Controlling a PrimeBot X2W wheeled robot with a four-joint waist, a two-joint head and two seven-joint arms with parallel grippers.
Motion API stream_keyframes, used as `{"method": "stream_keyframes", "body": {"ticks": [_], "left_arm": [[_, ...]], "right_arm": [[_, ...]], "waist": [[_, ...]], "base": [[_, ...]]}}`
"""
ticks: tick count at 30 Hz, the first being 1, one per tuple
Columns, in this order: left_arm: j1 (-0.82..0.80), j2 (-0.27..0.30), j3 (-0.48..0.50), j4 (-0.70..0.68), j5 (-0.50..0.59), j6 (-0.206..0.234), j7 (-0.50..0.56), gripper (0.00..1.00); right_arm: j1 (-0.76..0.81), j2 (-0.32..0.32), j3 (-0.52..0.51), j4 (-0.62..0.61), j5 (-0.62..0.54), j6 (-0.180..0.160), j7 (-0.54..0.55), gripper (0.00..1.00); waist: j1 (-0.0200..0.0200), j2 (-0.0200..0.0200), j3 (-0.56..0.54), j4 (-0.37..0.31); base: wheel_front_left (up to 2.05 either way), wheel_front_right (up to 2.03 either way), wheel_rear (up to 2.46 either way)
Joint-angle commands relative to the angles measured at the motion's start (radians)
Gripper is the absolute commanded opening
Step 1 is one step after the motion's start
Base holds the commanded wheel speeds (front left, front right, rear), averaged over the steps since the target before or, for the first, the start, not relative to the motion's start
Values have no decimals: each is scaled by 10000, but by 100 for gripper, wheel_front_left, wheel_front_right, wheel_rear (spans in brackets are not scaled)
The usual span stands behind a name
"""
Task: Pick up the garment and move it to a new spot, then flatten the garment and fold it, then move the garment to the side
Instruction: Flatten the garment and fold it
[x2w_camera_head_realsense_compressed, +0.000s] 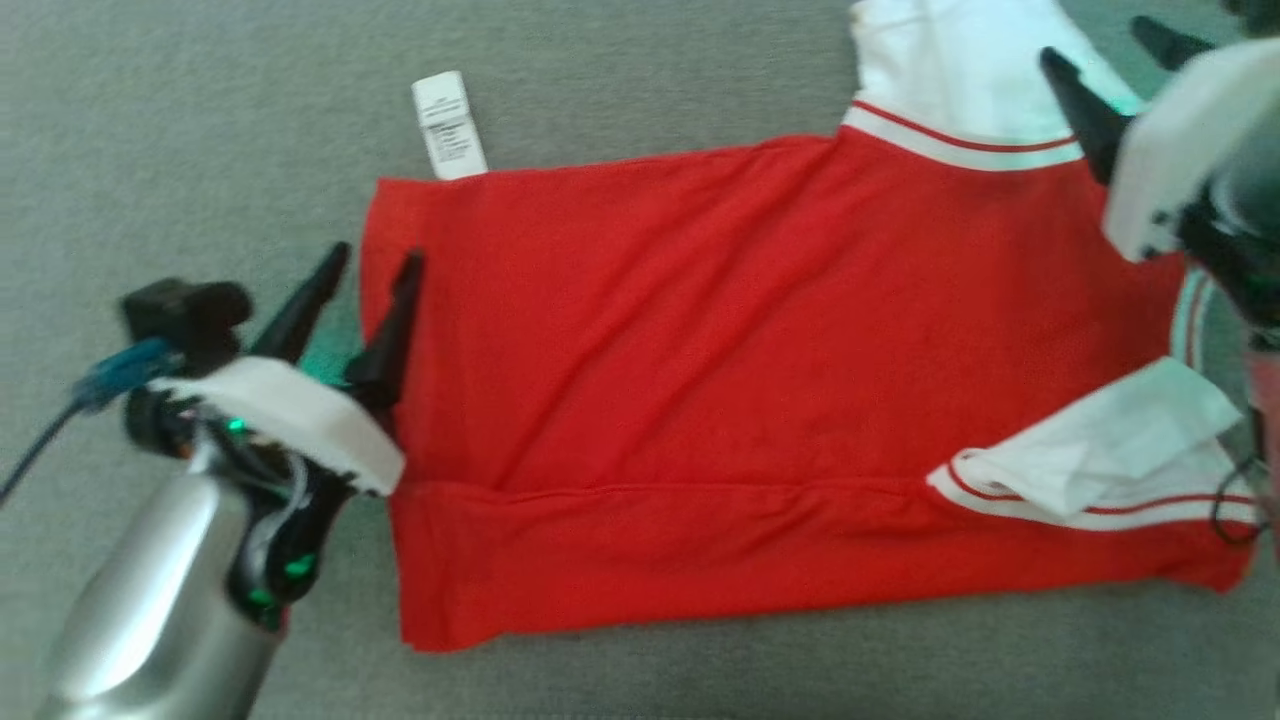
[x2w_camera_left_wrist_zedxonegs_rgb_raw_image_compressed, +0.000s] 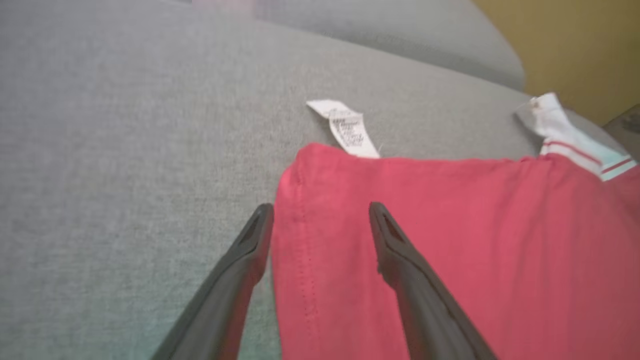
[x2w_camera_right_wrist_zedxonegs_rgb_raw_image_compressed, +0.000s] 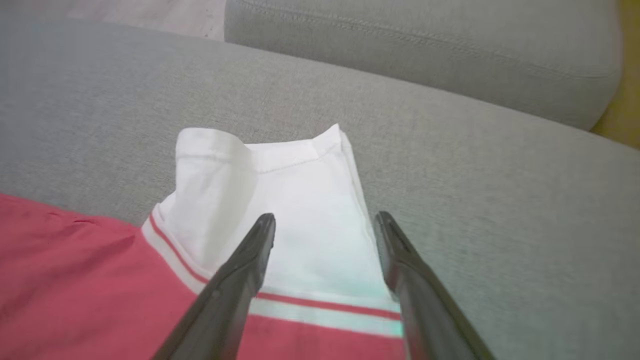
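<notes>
Red garment (x2w_camera_head_realsense_compressed: 760, 380), white striped sleeves

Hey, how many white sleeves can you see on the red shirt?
2. The far sleeve sticks out past the shirt's upper right corner in the head view; the near sleeve lies folded onto the red at lower right. None looks hidden.

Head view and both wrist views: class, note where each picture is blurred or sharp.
Head view: left pincer and right pincer blurred, garment soft. Left wrist view: label print unreadable. Right wrist view: white sleeve stitching fairly crisp.
</notes>
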Motion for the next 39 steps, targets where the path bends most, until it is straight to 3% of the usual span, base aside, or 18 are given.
{"method": "stream_keyframes", "body": {"ticks": [1, 8, 14, 30, 31, 32, 39], "left_arm": [[-368, 73, 253, 143, 22, -198, -16, 100], [-1238, -574, -335, 1427, 53, -802, -112, 100], [-1733, -789, -687, 2065, 119, -1074, -102, 100], [-2898, -1061, -1133, 3308, 162, -1317, 85, 97], [-2944, -1084, -1191, 3381, 128, -1339, 148, 41], [-2985, -1106, -1212, 3435, 96, -1357, 139, 0], [-3083, -863, -1262, 3295, 159, -1447, -356, 0]], "right_arm": [[-352, 48, 179, 306, -277, 77, -312, 100], [-1558, 437, 27, 2813, -1027, 77, -1407, 100], [-2243, 568, 22, 4368, -1314, 77, -1932, 100], [-3062, 874, 614, 6183, -978, 77, -2412, 100], [-3076, 907, 636, 6272, -903, 77, -2384, 24], [-3094, 941, 638, 6340, -813, 77, -2400, 0], [-3336, 1015, 549, 6032, -24, 77, -3497, 0]], "waist": [[-4, 1, 62, 220], [-4, 1, 110, 589], [-4, 1, 215, 776], [-4, 1, 248, 661], [-4, 1, 252, 650], [-4, 1, 254, 638], [-4, 1, 178, 464]], "base": [[0, 0, 0], [0, 0, 0], [0, 0, 0], [0, 0, 0], [0, 0, 0], [0, 0, 0], [0, 0, 0]]}}
